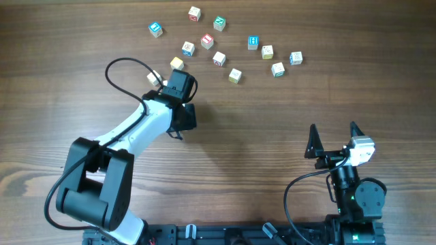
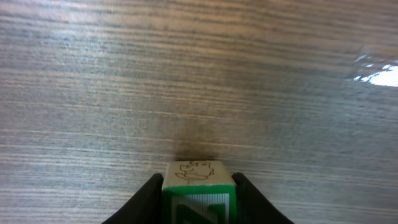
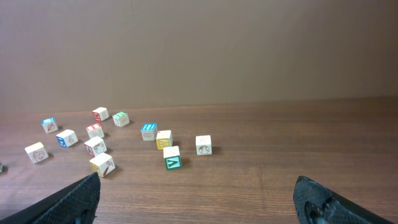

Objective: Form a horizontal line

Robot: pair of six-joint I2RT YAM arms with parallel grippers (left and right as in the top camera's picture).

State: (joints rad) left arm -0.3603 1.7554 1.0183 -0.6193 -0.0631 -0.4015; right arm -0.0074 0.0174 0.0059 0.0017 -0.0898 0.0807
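Looking from above, the overhead view shows the cubes (image 1: 219, 58) lying loose on the far part of the tabletop (image 1: 272, 136). They form an uneven cluster, not a horizontal line, and most of them stand apart from each other. The left arm (image 1: 133, 129) reaches from its base at the near left diagonally to the near left edge of this cluster. Its black wrist block covers the fingers there, so this view does not say what they do. A pale cube (image 1: 152, 77) lies just beside the wrist, and a yellow-cream cube (image 1: 176, 63) is a little farther.

The left wrist view gives the missing part. The left hand (image 2: 199, 186) is clenched on a green-faced cube (image 2: 198, 170), which sits between the two dark fingers (image 2: 144, 205). A cream face with a small drawing is visible to the camera. The cube is low over bare wood; whether it touches the tabletop I cannot tell.

The right arm (image 1: 354, 187) is folded over its base at the near right, well apart from the cubes. The right hand (image 1: 333, 133) is released and holds nothing, its two fingers spread wide and pointing to the far side. The right wrist view looks along the tabletop and shows the cluster from the side, against a plain brown wall (image 3: 199, 50). Here the coloured side faces show, red, blue and green, and a cube with a green V (image 3: 172, 158) is among the nearest.
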